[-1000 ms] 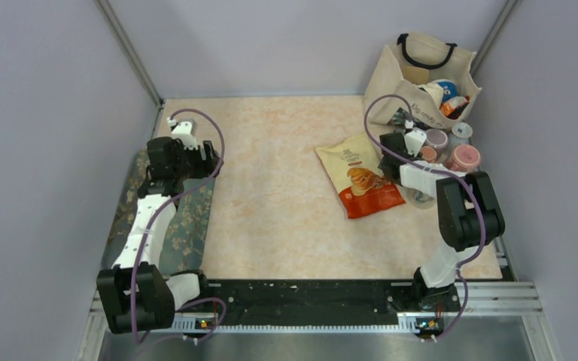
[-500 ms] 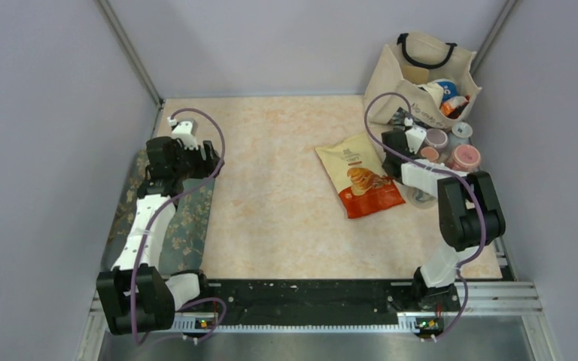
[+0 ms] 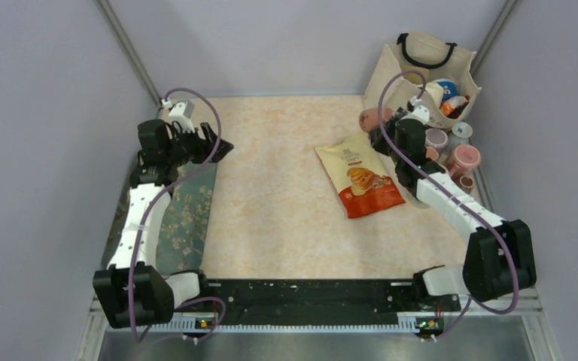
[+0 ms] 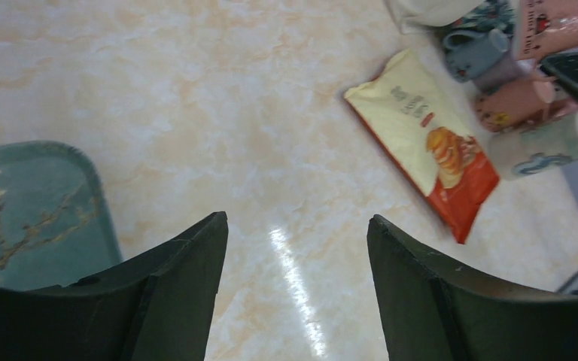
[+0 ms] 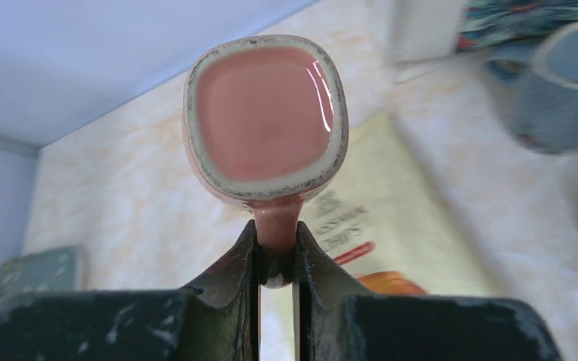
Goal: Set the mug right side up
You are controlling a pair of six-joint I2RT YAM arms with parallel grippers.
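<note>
The jaws of the right gripper [image 5: 276,252] are pressed onto the handle [image 5: 277,226] of the pink mug [image 5: 265,113], pinching it from both sides with only the handle's thin loop between them. The mug hangs off the jaw tips, clear of the table [image 3: 271,188]. A squarish, glossy pink face ringed by a bare, speckled rim points at the wrist camera; this looks like the base, though I cannot rule out the mouth.

In the overhead view the mug sits in the upper right of the frame, just left of the tote bag [image 3: 414,68] and above the top corner of the snack bag [image 3: 361,179]. A cluster of other cups [image 3: 463,156] stands further right, below the tote.

The mug looks like glazed ceramic: stiff, fairly heavy for its size, slick and likely to chip if dropped. Held by the handle alone, its weight sits off to 1 side, so it may pivot in the grip during the turn. The handle is still the sensible hold, since the body looks too wide and smooth.

The left gripper [image 4: 297,218] hovers with its jaws spread and nothing between them, above the table beside the green tray [image 4: 30,210] at the left of the frame.
</note>
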